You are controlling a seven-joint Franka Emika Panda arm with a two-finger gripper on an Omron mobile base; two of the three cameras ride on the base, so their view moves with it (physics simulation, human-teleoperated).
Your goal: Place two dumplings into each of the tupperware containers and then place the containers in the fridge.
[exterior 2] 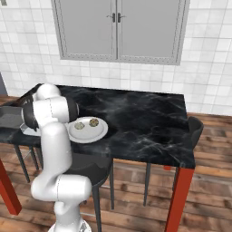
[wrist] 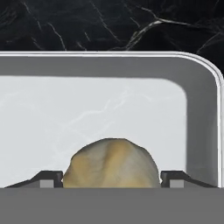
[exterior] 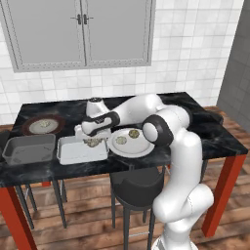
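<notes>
The pincer [wrist: 111,177] is seen low over the lighter tupperware container [exterior: 78,155], its two dark tips standing wide apart on either side of a dumpling [wrist: 111,164]; the jaws are spread about as far as they go, yet the pads appear to be pressing on the dumpling, though the contact faces are cut off at the bottom of the hand view; the dumpling appears to be held above the lighter tray's floor, and in the left base view it shows as a small lump at the tray's rear edge under the hand; two more dumplings [exterior: 121,140] lie on the round white plate [exterior: 141,149] just beside that tray, and a further pale lump rests on the brown-rimmed plate [exterior: 29,122] at the far left; the darker tupperware container [exterior: 29,149] stands next to the lighter one on the black marbled surface [exterior: 215,136]; a risk is judged that, if the hand is lifted while a pad clings, the dumpling could be dragged out or rolled over the flared rim; a descent too low could knock the tray against the white plate; the inside of the darker tray is hard to read, and in the right base view both trays are mostly hidden by the arm.
</notes>
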